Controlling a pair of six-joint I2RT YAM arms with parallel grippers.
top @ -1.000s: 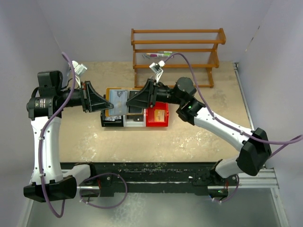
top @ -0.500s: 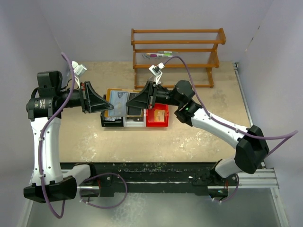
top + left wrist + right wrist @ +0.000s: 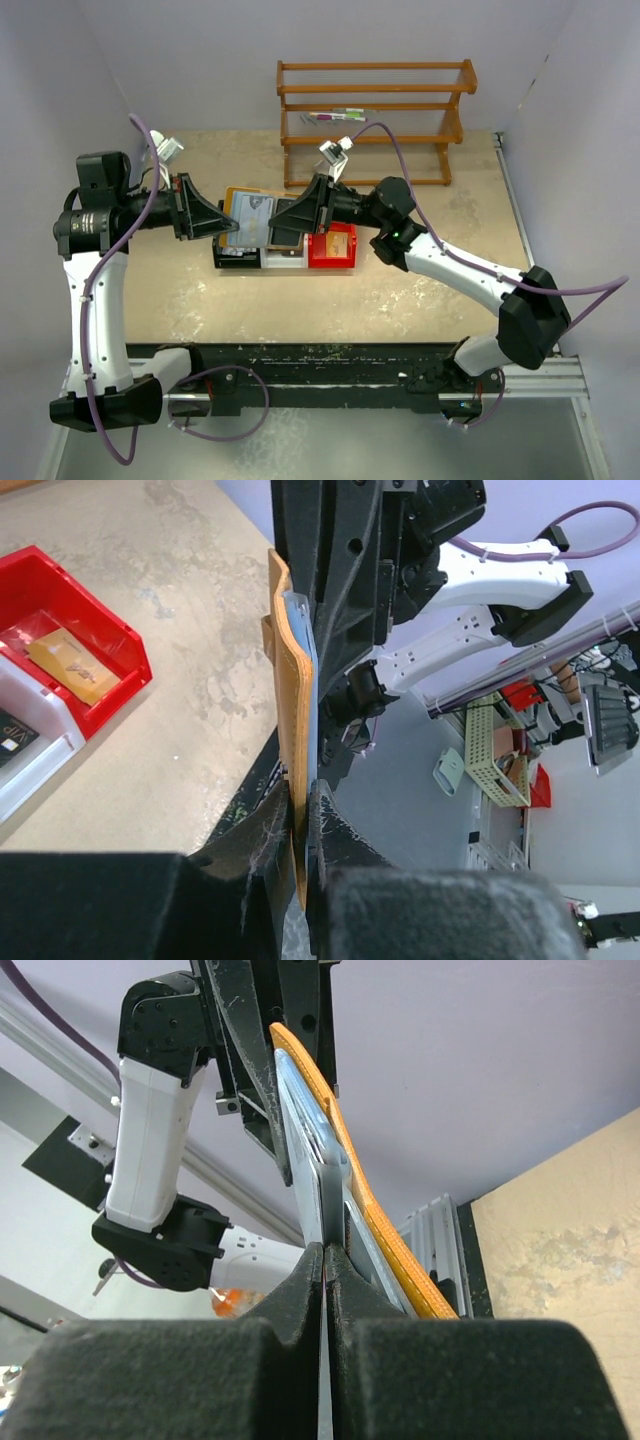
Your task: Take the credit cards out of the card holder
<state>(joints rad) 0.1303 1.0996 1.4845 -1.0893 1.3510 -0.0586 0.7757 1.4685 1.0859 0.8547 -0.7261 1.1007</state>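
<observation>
One card holder hangs pinched in the left gripper above the bins. The right gripper has its fingers pressed together, seemingly on a credit card.

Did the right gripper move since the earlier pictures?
Yes. In the top view the right gripper slid slightly down, away from the wooden rack, and its jaws closed on a credit card.

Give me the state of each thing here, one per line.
card holder, open, held in the air.
credit card, partly inside the card holder.
left gripper, shut on the card holder.
right gripper, shut on the credit card.
red bin, holds one flat tan item.
wooden rack, upright.
</observation>
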